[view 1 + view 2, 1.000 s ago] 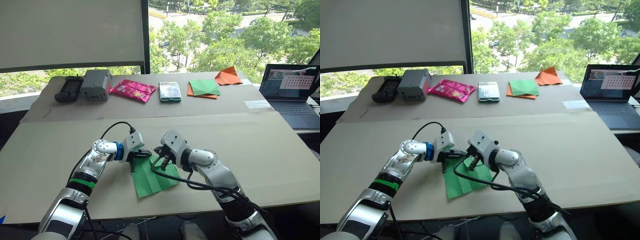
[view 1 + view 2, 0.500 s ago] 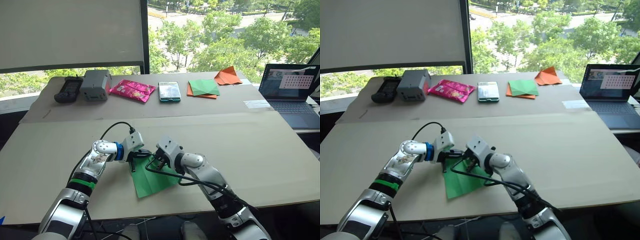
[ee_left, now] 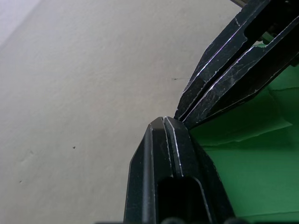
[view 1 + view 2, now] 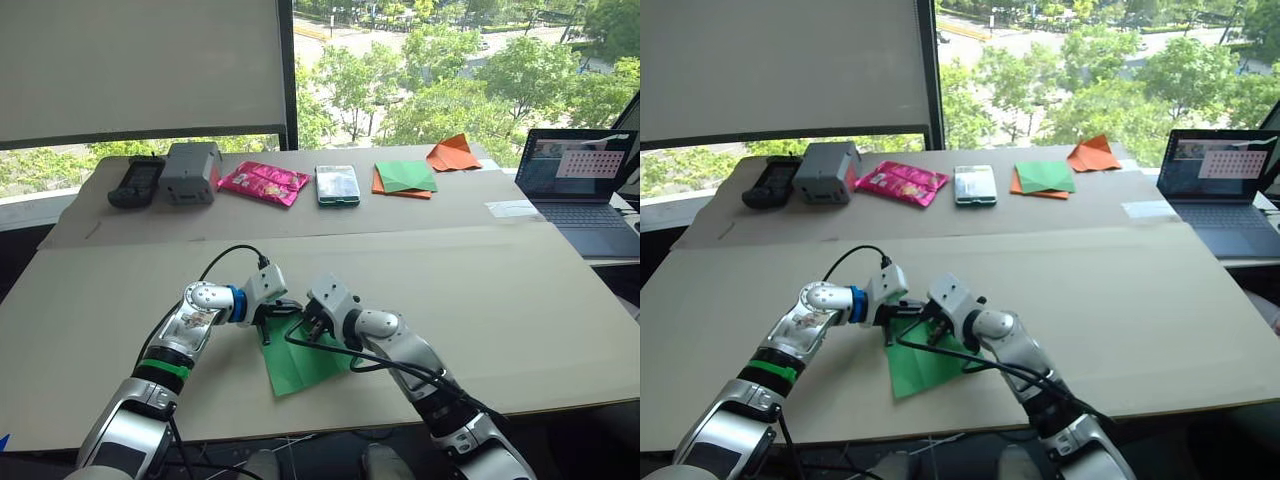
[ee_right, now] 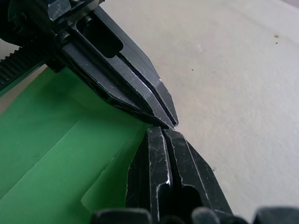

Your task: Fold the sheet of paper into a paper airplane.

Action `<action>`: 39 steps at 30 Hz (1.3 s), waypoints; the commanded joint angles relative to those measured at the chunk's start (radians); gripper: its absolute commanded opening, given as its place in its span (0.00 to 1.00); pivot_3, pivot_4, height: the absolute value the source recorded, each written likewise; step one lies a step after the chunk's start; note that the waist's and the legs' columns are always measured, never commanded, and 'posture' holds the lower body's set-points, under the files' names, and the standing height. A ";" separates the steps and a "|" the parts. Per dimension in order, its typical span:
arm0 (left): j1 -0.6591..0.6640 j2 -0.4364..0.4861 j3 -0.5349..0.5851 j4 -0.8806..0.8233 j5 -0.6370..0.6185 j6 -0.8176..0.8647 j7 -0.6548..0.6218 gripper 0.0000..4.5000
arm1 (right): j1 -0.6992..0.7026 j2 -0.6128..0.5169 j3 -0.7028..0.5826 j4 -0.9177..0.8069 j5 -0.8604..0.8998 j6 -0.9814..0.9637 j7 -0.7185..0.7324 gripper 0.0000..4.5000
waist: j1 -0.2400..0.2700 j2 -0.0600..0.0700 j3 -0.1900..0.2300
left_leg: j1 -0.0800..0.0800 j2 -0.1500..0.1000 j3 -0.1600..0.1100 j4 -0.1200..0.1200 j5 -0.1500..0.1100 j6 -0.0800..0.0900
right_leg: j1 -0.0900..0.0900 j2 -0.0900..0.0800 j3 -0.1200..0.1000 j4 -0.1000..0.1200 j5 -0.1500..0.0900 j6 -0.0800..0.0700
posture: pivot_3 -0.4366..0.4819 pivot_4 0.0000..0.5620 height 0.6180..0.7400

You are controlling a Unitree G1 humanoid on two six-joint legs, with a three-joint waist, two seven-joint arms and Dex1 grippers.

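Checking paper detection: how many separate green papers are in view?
2. One green paper lies on the near table between the two tools. The other green sheet rests on orange paper on the far table. None looks hidden.

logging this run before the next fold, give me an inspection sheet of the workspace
surface: tan cardboard sheets covering the table, seam across the middle
job's things: sheet of paper, bright green, partly folded, lying flat near the front edge
clutter: far row of black handheld device, grey box, pink snack packet, small clear case, green sheet on orange paper, folded orange paper
grippers: left gripper and right gripper both shut, tips meeting at the paper's far corner
cables: black cable looping off the left wrist, another trailing along the right arm over the paper
surroundings: laptop open at right, window with trees behind
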 commanded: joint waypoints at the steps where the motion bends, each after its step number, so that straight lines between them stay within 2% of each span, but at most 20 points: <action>1: 0.021 0.011 -0.024 0.012 0.039 0.017 0.001 0.00 | -0.004 0.000 0.011 0.020 0.005 0.057 0.011 0.00 | 0.000 0.000 -0.001 | 0.000 0.000 0.000 0.000 0.000 0.000 | 0.000 0.000 0.000 0.000 0.000 0.000 | 0.48 0.27 0.93; 11: 0.027 0.020 -0.028 0.008 0.046 0.016 -0.004 0.00 | 0.042 -0.057 0.030 0.000 0.005 0.121 0.058 0.00 | 0.000 0.001 -0.008 | 0.000 0.000 0.000 0.000 0.000 -0.001 | 0.000 0.000 0.000 0.000 0.000 0.000 | 0.48 0.27 0.93; 27: 0.031 0.031 -0.034 0.007 0.060 0.005 -0.013 0.00 | 0.070 -0.091 -0.004 -0.015 0.034 0.160 0.043 0.00 | 0.002 0.000 -0.010 | 0.000 0.000 0.000 0.000 -0.001 -0.002 | 0.000 0.000 0.000 -0.001 0.000 0.000 | 0.48 0.27 0.93; 39: 0.038 0.032 -0.039 0.000 0.060 0.002 -0.014 0.00 | 0.136 -0.132 -0.022 -0.089 0.054 0.211 0.029 0.00 | 0.004 -0.001 -0.013 | 0.000 0.000 0.000 0.000 -0.004 -0.007 | 0.000 -0.001 0.000 -0.001 0.000 0.000 | 0.48 0.27 0.93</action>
